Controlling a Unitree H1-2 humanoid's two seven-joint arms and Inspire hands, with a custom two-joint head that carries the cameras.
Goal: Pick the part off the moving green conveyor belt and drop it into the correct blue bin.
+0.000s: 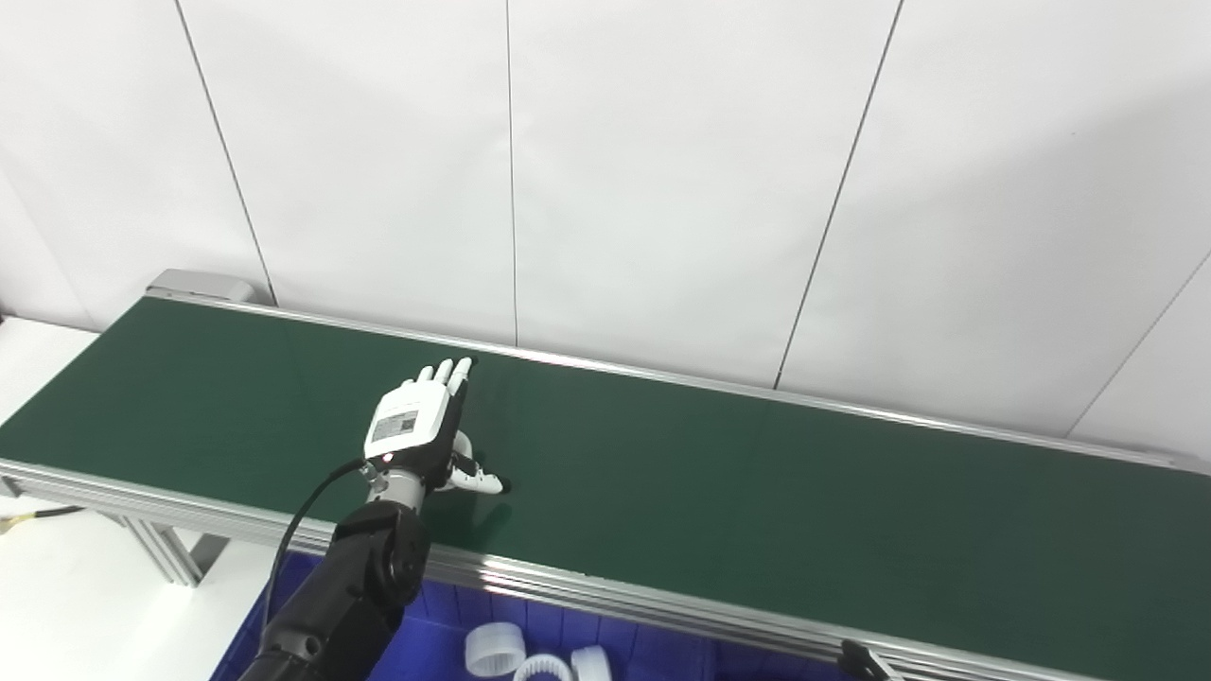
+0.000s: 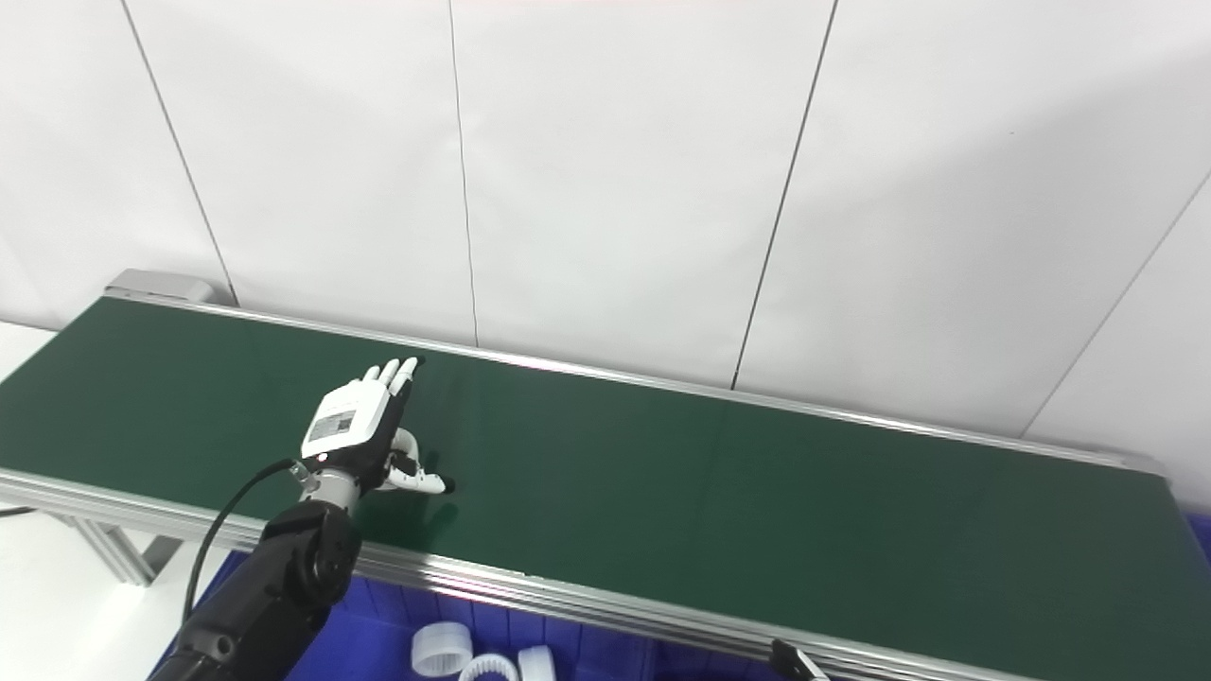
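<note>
The green conveyor belt (image 1: pixel 710 482) runs from upper left to lower right, and a white ring-shaped part sits on it, partly hidden by my left hand. My left hand (image 1: pixel 424 426) is open and empty, held over the belt's near-left part with fingers pointing to the far rail and thumb (image 1: pixel 478 480) out to the right. A blue bin (image 1: pixel 445 643) sits below the belt's near rail and holds white ring-shaped parts (image 1: pixel 494 649). Only a dark tip (image 1: pixel 861 659) shows at the bottom edge on the right; the right hand itself is not visible.
The aluminium rails (image 1: pixel 587 582) edge the belt front and back. A white panelled wall (image 1: pixel 662 189) stands right behind the belt. A white surface (image 1: pixel 57 586) and the belt's leg frame (image 1: pixel 161 553) lie at the left.
</note>
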